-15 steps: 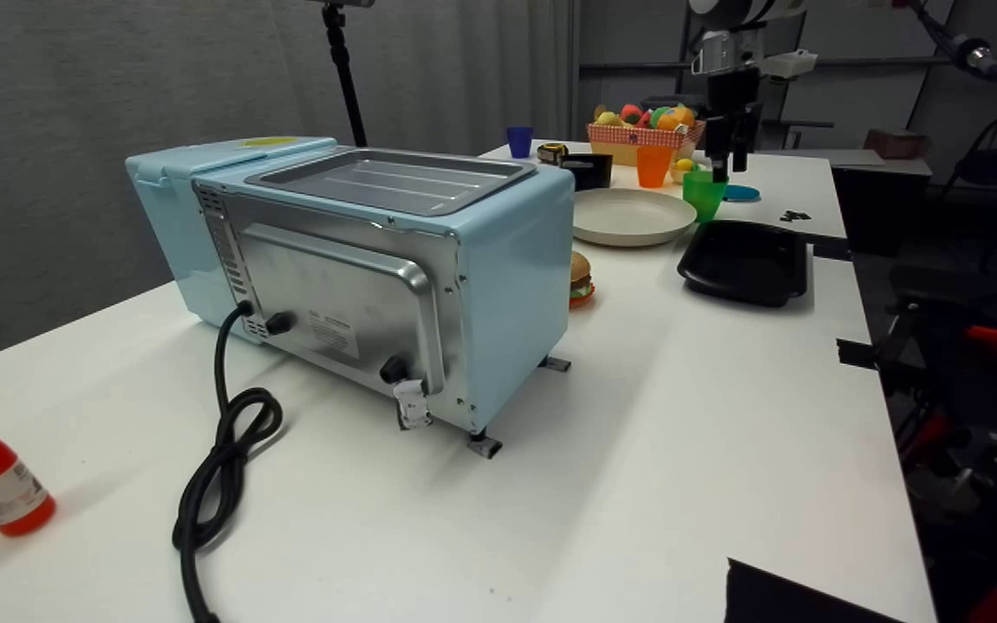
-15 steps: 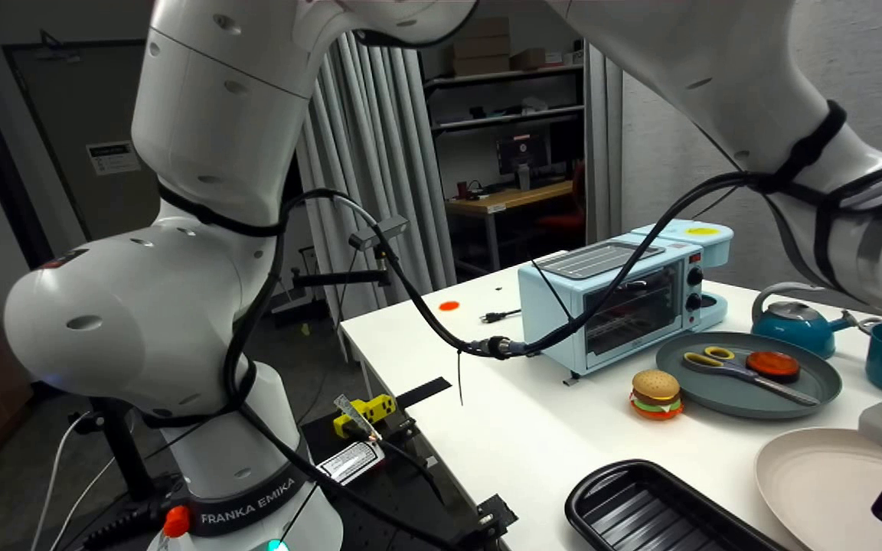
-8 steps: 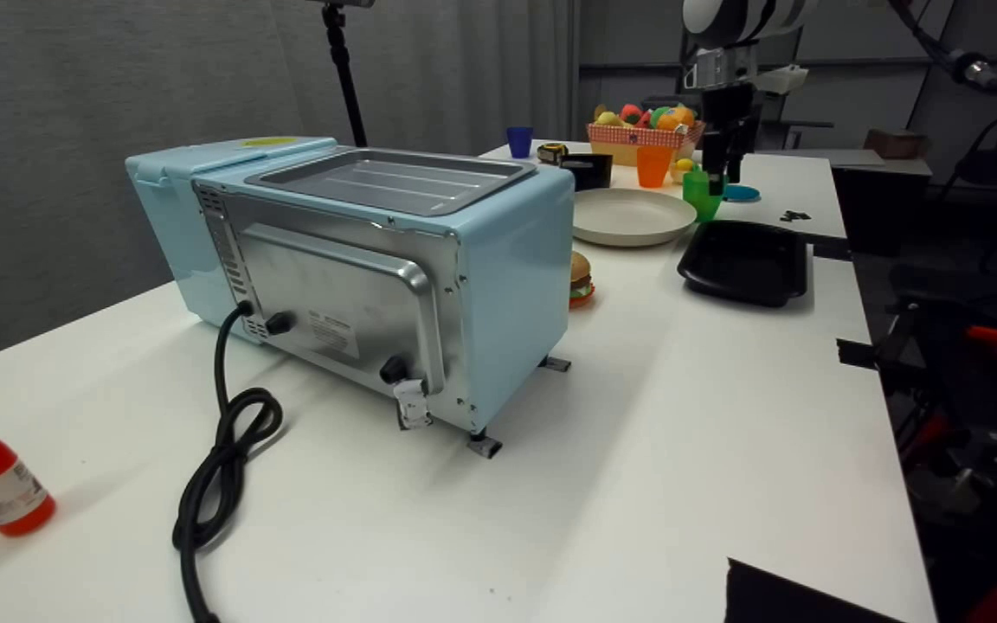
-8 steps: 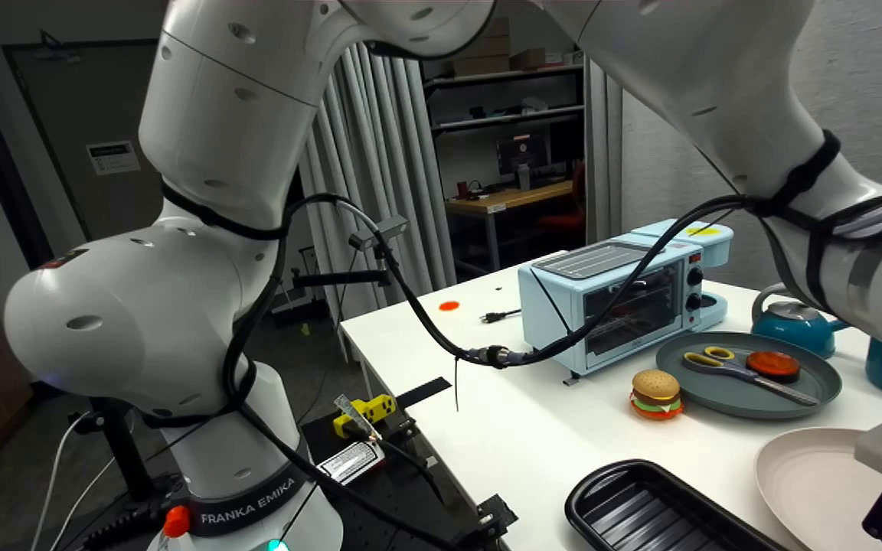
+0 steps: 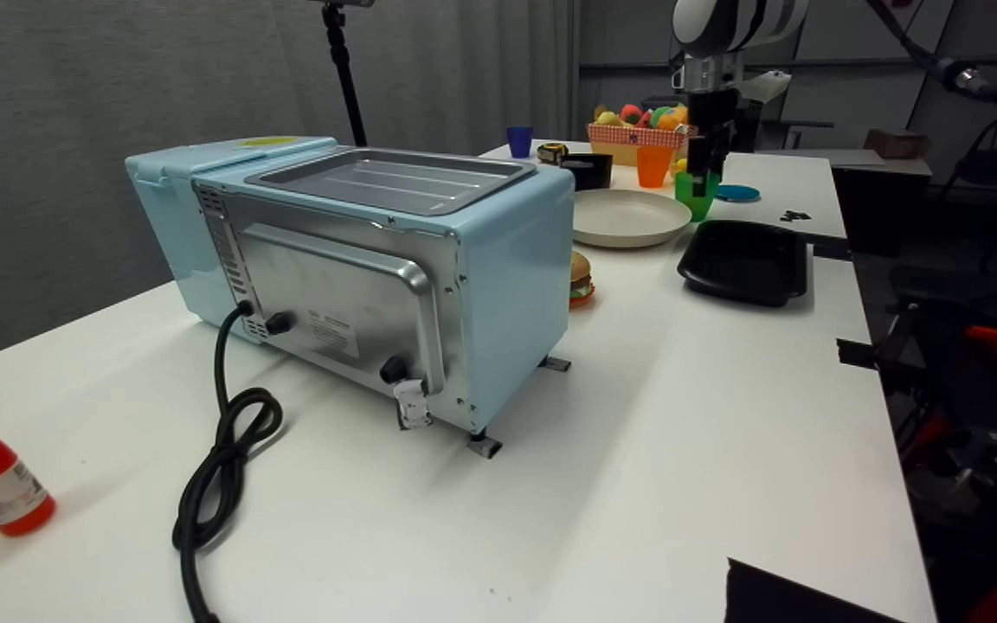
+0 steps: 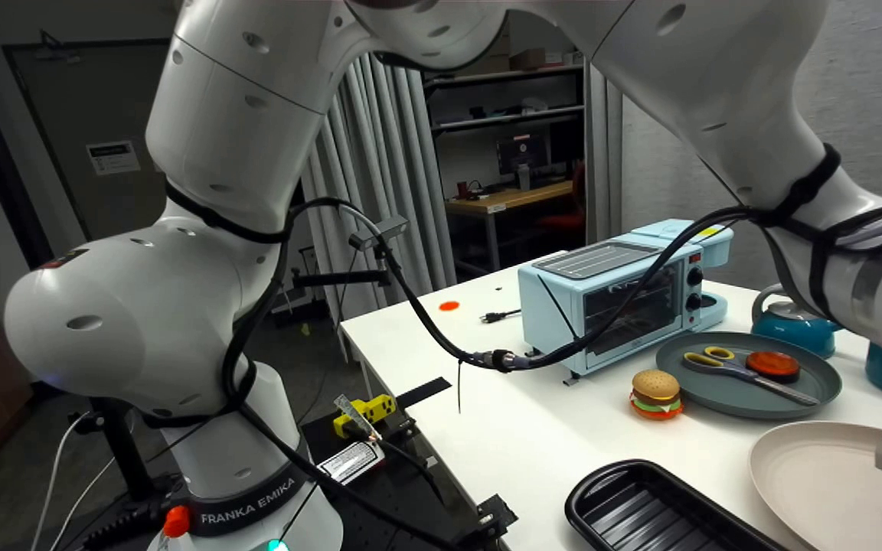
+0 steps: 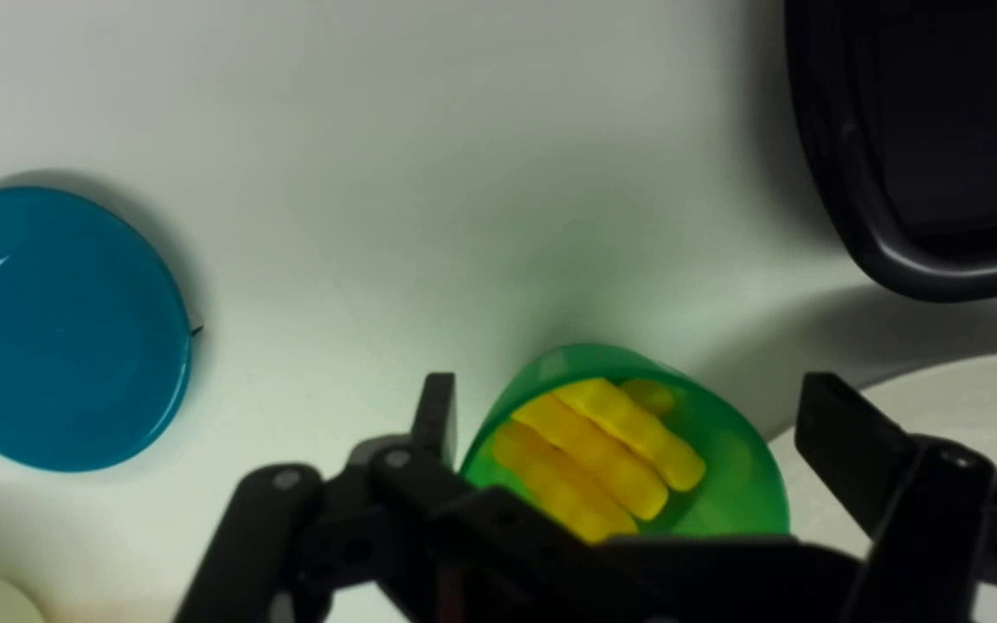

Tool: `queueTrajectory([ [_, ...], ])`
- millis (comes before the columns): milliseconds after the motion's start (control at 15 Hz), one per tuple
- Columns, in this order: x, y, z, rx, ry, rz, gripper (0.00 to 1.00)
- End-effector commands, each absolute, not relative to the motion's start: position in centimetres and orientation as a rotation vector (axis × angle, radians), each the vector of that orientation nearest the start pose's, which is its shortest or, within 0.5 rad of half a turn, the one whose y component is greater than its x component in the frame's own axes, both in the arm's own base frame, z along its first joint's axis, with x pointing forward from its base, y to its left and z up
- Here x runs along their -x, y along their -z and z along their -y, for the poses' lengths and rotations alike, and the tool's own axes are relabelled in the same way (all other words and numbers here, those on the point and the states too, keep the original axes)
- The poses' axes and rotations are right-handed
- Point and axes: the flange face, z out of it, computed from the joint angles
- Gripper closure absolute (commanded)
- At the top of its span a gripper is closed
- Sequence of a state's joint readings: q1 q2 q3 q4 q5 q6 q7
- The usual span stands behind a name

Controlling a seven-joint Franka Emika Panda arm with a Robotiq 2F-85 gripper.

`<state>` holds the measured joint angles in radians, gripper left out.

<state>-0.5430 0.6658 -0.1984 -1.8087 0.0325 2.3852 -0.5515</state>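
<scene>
In the wrist view my gripper (image 7: 633,411) stands open, one finger on each side of a green cup (image 7: 745,484). Several yellow stick-shaped pieces (image 7: 607,450) lie inside that cup. A gap shows between the cup and the right-hand finger (image 7: 853,450); the left-hand finger (image 7: 438,411) is very near the rim, and contact there I cannot tell. The gripper's own body hides the cup's lower part in this view. An exterior view has the green cup (image 5: 694,206) upright on the table, with the gripper (image 5: 706,177) reaching down over it.
Beside the cup are a cream plate (image 5: 628,229) and a black tray (image 5: 745,290). A blue disc (image 7: 66,329) lies on the opposite side. Behind stand an orange cup (image 5: 654,166) and a basket (image 5: 624,143) of toy food. The toaster oven (image 6: 556,306) and a toy burger (image 6: 655,394) are farther off.
My gripper has come lower and shifted left in the exterior view that shows the cup. The green cup has shifted slightly the same way, and the cream plate has moved a little too.
</scene>
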Motion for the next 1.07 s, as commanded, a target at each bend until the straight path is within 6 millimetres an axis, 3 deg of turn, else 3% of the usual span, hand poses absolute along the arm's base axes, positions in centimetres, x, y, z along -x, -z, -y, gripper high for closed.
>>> queueTrajectory([
  [0, -49.0, -17.0, 43.3, 3.18, -0.16, -0.227, 0.0],
  [400, -49.5, -16.6, 43.3, 3.187, -0.149, -0.216, 0.0],
  [467, -49.5, -16.5, 43.3, 3.187, -0.149, -0.214, 0.11],
  [533, -49.6, -16.4, 43.3, 3.188, -0.147, -0.213, 0.28],
  [733, -49.8, -16.6, 43.5, 3.192, -0.136, -0.212, 0.47],
  [1000, -50.3, -17.6, 43.7, 3.208, -0.126, -0.204, 0.47],
])
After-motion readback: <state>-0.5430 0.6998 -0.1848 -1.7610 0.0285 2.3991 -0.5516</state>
